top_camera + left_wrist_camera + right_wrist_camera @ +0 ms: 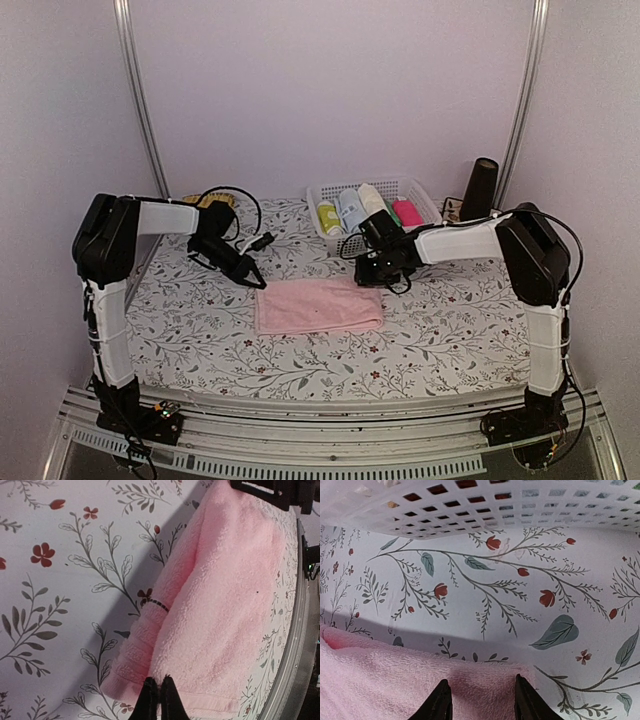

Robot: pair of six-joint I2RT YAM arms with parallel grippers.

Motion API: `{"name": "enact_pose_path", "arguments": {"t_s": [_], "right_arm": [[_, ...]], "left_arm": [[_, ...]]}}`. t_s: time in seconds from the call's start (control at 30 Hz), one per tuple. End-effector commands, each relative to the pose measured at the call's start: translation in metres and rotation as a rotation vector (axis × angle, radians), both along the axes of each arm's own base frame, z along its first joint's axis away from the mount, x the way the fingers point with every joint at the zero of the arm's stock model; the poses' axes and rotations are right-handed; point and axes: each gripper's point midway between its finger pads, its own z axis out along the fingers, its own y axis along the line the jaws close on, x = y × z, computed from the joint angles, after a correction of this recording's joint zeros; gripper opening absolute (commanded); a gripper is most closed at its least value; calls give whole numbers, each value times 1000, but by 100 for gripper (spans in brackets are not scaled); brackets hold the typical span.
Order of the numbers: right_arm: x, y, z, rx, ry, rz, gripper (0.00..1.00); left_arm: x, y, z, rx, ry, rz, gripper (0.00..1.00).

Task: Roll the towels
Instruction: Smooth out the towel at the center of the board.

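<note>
One pale pink towel [318, 306] lies folded flat on the flowered cloth at mid-table. My left gripper [258, 280] is at its far left corner. In the left wrist view the towel [225, 595] fills the right half, and the left gripper [159, 682] is shut, pinching the towel's edge. My right gripper [375, 278] is down at the far right corner. In the right wrist view its two fingers stand apart on the towel [395, 685], so the right gripper [481, 685] is open, with the pink edge between the tips.
A white lattice basket [425, 195] at the back holds several rolled towels, and its wall [520, 505] stands just beyond my right gripper. A dark cylinder [480, 188] stands at the back right. The table's metal front rail [295, 645] runs some way in front of the towel.
</note>
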Motion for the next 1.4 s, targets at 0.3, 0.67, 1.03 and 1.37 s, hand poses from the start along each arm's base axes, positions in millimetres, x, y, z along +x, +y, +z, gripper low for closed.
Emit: {"name": "enact_pose_path", "arguments": {"t_s": [0.3,0.67,1.03,1.37], "right_arm": [[1,-5,-16,-56,20,-17,44],[-26,6,77,184,-100,74,84],[-79,36,71,537,52,356,99],[-83,38,38,635,175,384,99]], "left_arm": [[4,24,-13,95,58,133,17],[34,1,117,-51,-318,77,68],[-15,-90,91,-362,-76,-205,83],[-13,-105,36,-297,6,-175,84]]}}
